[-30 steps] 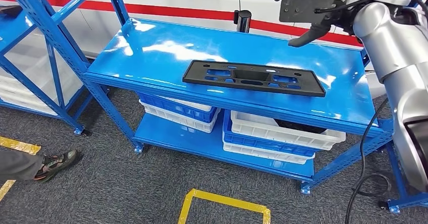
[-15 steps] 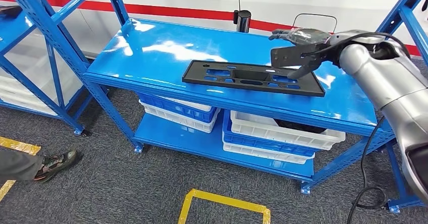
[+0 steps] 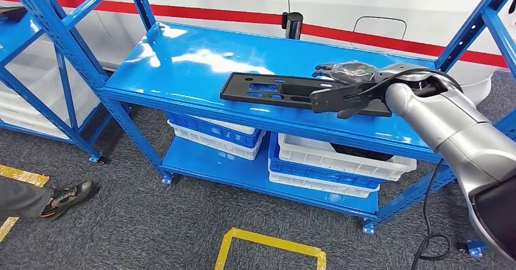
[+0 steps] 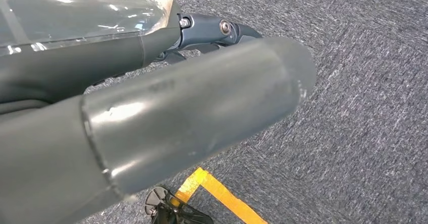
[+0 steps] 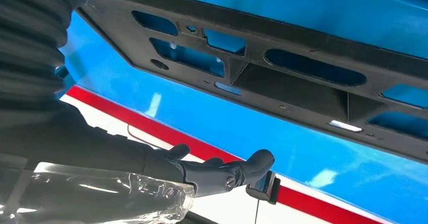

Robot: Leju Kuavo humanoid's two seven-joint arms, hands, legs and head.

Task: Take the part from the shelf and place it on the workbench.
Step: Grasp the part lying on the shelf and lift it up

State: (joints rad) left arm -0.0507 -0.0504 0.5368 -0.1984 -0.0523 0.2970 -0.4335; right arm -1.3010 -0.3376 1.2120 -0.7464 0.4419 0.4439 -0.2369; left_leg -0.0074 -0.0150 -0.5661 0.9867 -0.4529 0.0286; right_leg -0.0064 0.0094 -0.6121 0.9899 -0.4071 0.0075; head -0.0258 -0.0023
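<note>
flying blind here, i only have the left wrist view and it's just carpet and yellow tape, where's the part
Observer: The black part lies flat on the blue shelf, top level.
Operator: is the right hand on it
Observer: The right hand is over its right end, fingers apart; I cannot tell if it touches.
Operator: anything under that shelf
Observer: White and blue bins stacked on the lower level.

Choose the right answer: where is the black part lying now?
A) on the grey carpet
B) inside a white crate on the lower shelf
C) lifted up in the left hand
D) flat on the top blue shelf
D: the head view shows the black part lying flat on the top blue shelf, with the right hand over its right end.
</note>
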